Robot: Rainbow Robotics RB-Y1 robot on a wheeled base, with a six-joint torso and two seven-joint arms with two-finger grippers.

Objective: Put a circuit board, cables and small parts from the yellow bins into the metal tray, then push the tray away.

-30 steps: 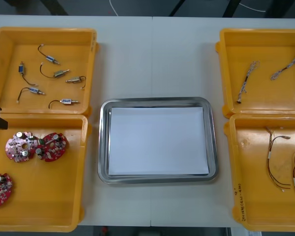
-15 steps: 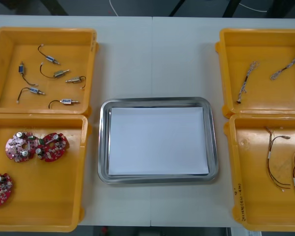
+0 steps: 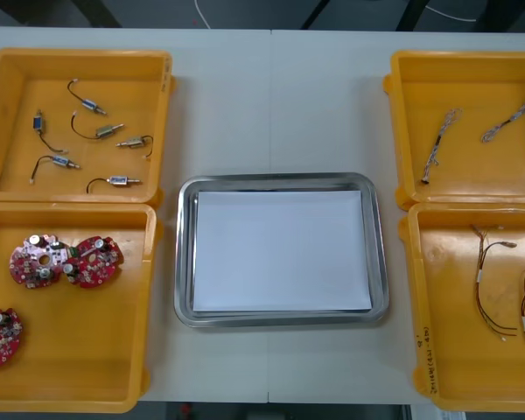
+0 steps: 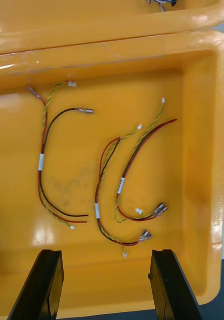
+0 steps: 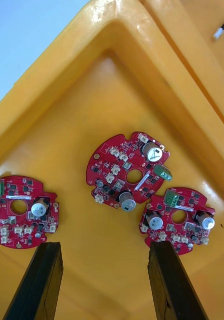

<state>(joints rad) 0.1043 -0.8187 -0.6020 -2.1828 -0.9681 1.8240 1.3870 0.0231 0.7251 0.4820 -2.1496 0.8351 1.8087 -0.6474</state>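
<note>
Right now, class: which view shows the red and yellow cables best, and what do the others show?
The right wrist view: three cables lie whole in the bin beyond the open right gripper. The front view crops some at its right edge. The left wrist view faces boards beyond the open left gripper.

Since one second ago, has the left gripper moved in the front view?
Yes. The left gripper slid from the wall between the two left yellow bins downward in that view, toward the robot, and is almost off its left edge.
</note>
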